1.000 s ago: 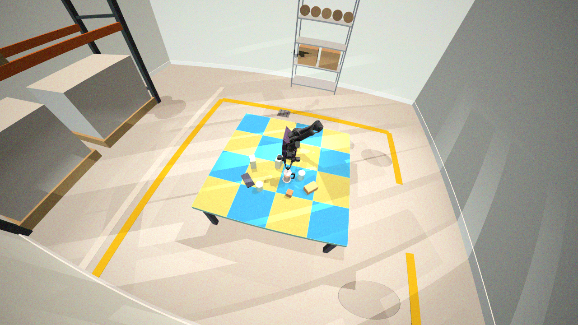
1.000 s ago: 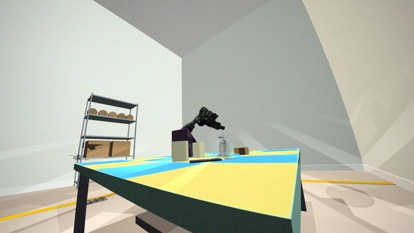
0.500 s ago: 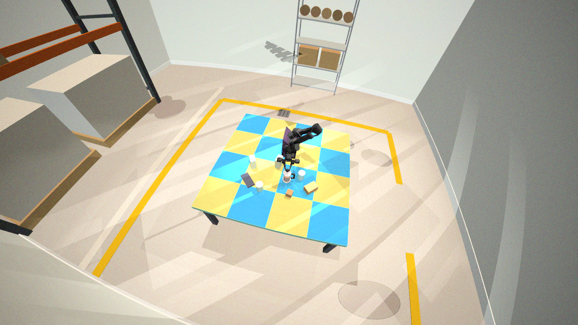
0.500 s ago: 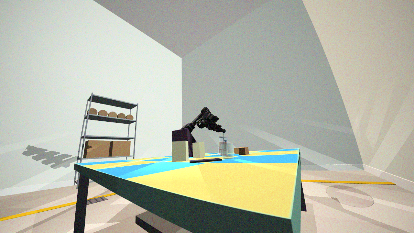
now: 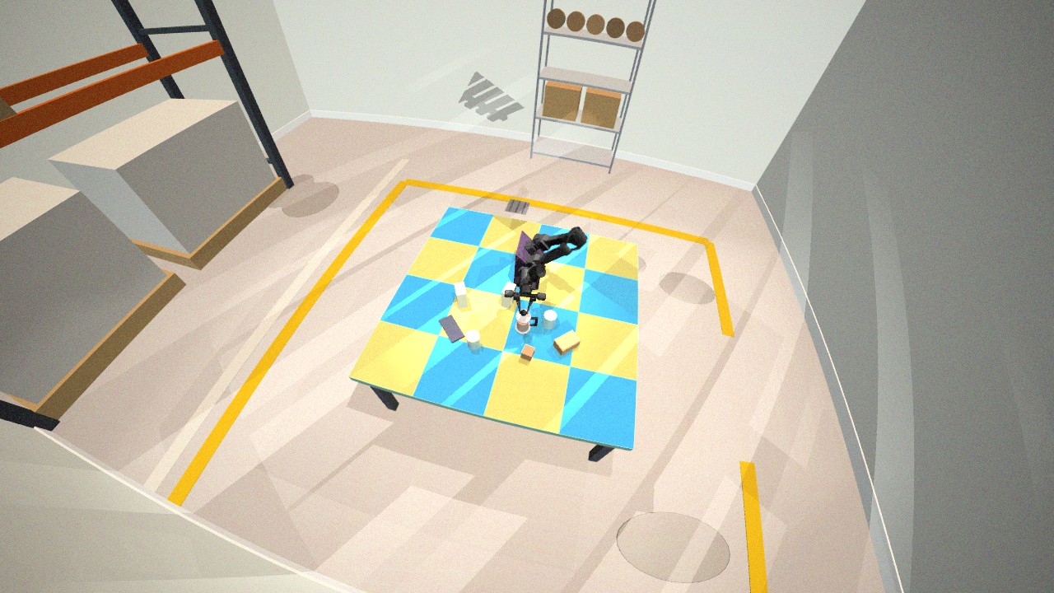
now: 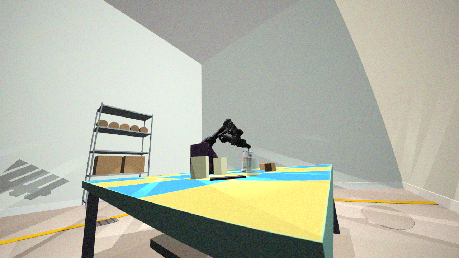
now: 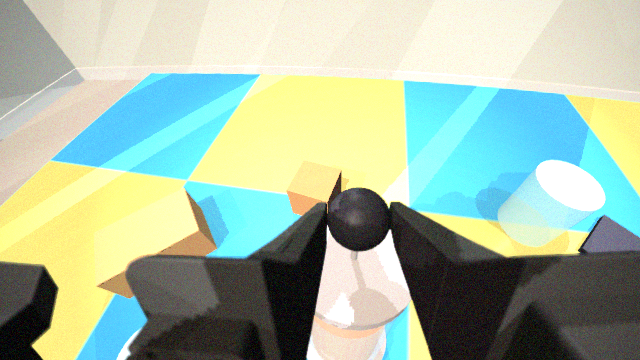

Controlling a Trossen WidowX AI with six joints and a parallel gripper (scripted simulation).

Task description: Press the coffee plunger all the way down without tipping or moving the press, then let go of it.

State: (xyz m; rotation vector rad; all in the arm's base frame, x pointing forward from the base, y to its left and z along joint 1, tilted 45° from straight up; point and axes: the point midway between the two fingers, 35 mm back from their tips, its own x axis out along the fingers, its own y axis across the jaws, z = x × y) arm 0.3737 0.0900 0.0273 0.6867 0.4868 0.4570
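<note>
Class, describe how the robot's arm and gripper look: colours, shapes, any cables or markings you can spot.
The arm is black, built of chunky, angular links, rising from a dark purple block base. The gripper has two thick, faceted dark grey fingers with flat inner faces. No cables, labels or markings are visible.
</note>
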